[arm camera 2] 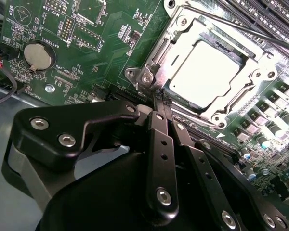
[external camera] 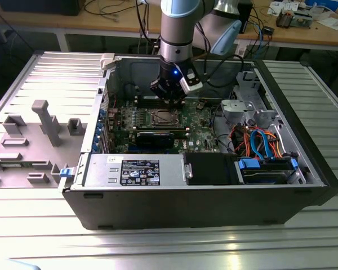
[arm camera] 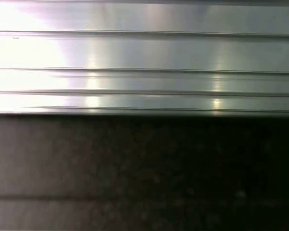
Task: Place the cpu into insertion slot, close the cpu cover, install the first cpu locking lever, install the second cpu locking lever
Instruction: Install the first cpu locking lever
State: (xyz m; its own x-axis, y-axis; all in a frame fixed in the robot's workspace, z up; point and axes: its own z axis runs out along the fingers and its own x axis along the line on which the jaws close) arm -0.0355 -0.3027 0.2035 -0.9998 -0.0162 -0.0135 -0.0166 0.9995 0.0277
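Currently positioned inside open computer case (external camera: pixel 214 197), gripper (external camera: pixel 168 97) hanging low over green circuit board (arm camera 2: pixel 91 57), directly above socket area. Fingers (arm camera 2: pixel 160 108) drawn together to a narrow point in the second wrist view, tips touching the near corner of the socket's metal frame; nothing visibly clamped between them, though whether a thin lever sits at the tips cannot be told. Just beyond fingertips: cpu (arm camera 2: pixel 205 70), silver-grey top brightly lit, seated flat in insertion slot (arm camera 2: pixel 156 54). Cpu cover (arm camera 2: pixel 241 94) lying down around the chip, chip top showing through its square window. Thin metal lever rod (arm camera 2: pixel 260 34) running along far side of the socket, beyond the chip from the fingertips. Round coin battery (arm camera 2: pixel 38 56) on the board, well off to one side of the fingertips. Long black graphics card (external camera: pixel 156 138) nearer the exterior camera than the gripper, beside the socket. Bundle of coloured cables (external camera: pixel 259 140) well off toward the exterior view's right. Grey moulded fixture tray (external camera: pixel 28 140) outside the case, well apart toward the exterior view's left. Ribbed aluminium surface (arm camera: pixel 144 53) recorded in the first wrist view, dark band alongside it.
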